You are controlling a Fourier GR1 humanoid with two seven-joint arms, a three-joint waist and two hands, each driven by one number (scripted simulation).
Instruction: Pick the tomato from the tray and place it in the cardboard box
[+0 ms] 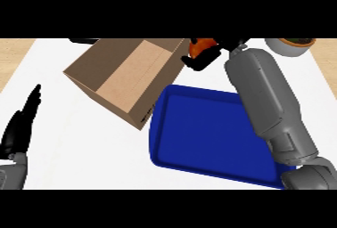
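The white counter top point(79, 156) is taking up most of the head view, with a strip of wood-coloured surface point(16, 46) showing past its far-left corner and another at the far right. On it, the blue tray point(211, 133) is lying at the centre right, its raised rim running close to the near edge of the view; its floor is showing bare blue, and the right forearm point(270, 107) is crossing over its right side. The cardboard box point(128, 78) is sitting just beyond and left of the tray, turned at an angle, its open mouth facing up and its near corner touching or nearly touching the tray's left rim. A broad stretch of white counter is lying open to the left of the box and tray. The right hand point(204, 58) is curling around the tomato point(203, 44), holding it just past the box's far-right edge, at the rim. The left hand point(20, 127) is resting at the left edge, fingers straight and held together. A round bowl-like object point(293, 44) is sitting at the far-right corner.
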